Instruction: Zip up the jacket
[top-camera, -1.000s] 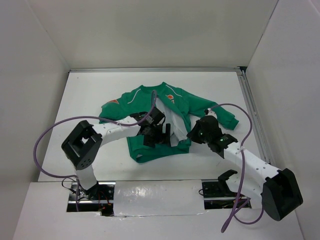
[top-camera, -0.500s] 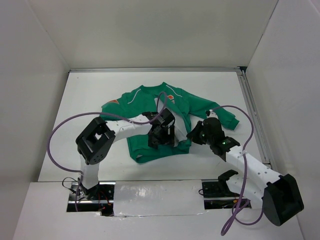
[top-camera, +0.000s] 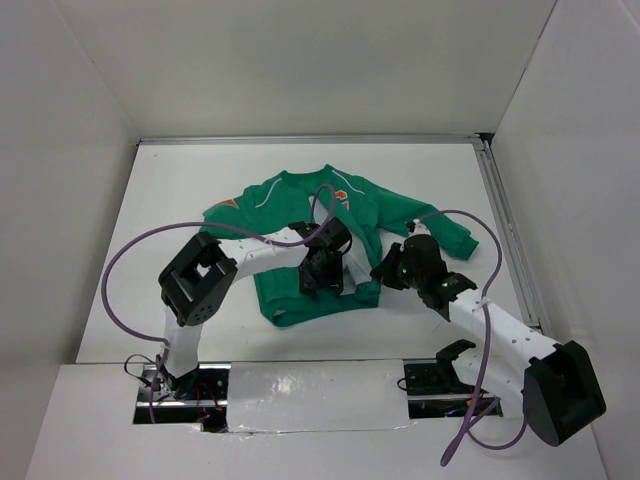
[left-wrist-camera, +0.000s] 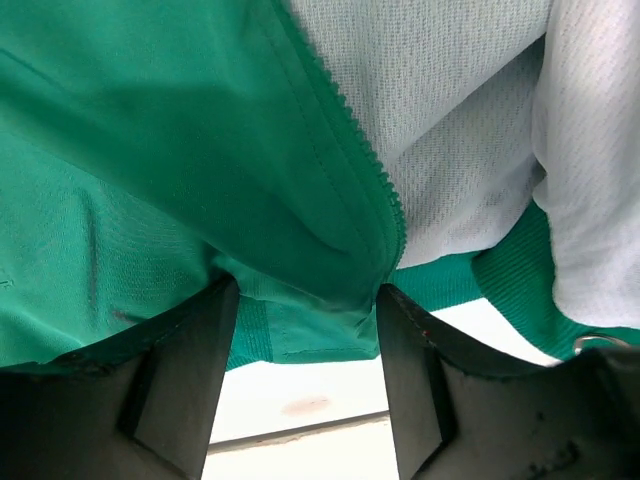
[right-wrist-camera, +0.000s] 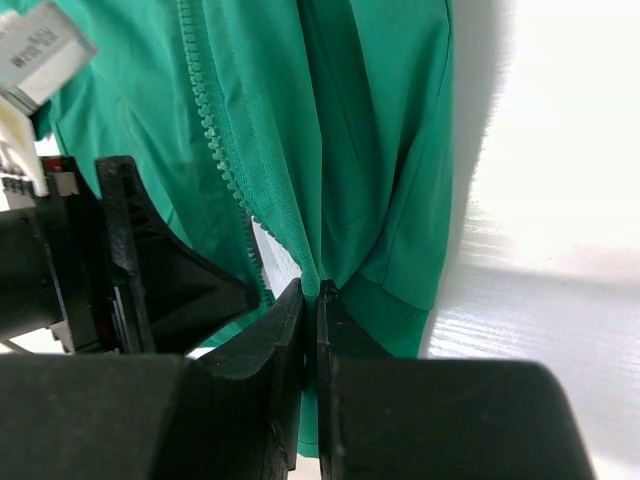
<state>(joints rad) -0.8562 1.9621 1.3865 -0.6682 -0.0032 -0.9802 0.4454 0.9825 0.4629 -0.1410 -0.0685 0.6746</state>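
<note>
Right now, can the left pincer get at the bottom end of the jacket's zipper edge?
Probably yes. The left pincer straddles the bottom edge of the jacket where the zipper teeth end, jaws apart, the green fabric between. The right pincer pinches fabric alongside, not in the way.

White walls (top-camera: 300, 60) (plain, evenly lit) enclose white table (top-camera: 180, 200).

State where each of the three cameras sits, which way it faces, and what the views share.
Top external: above and behind the bases, looking down at the table and jacket; both arms, left gripper and right gripper show.
Left wrist: on the left arm, looking along its spread fingers at the jacket's hem, zipper teeth and grey lining.
Right wrist: on the right arm, looking past fingers pinched on the front edge.
Shared: all show the jacket's unzipped front.
</note>
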